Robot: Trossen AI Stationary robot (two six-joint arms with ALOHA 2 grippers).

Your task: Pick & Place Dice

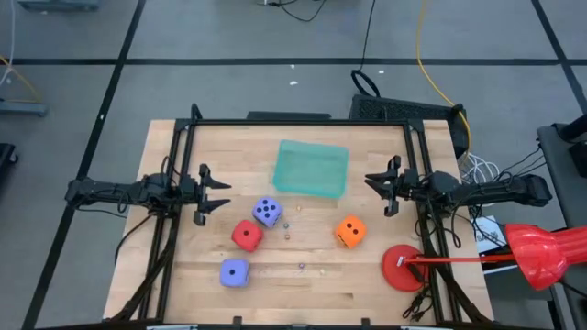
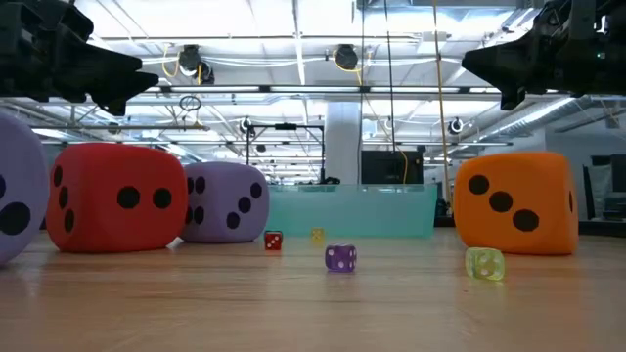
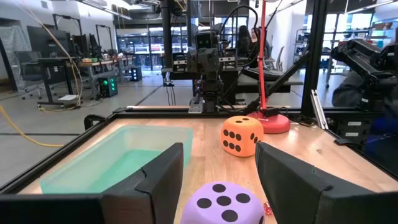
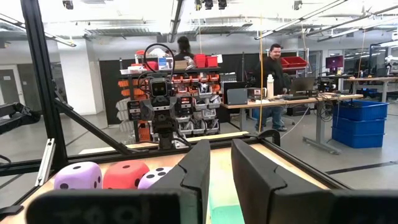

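Here we see four dice on the wooden table: a purple die just in front of the teal tray, a red die touching or nearly touching it, a second purple die nearer the front edge, and an orange die apart on the right. Our left gripper hovers at the left with fingers spread wide, holding nothing. Our right gripper hovers opposite, fingers parted more narrowly, also holding nothing. Several tiny dice, perhaps four, lie between the big ones.
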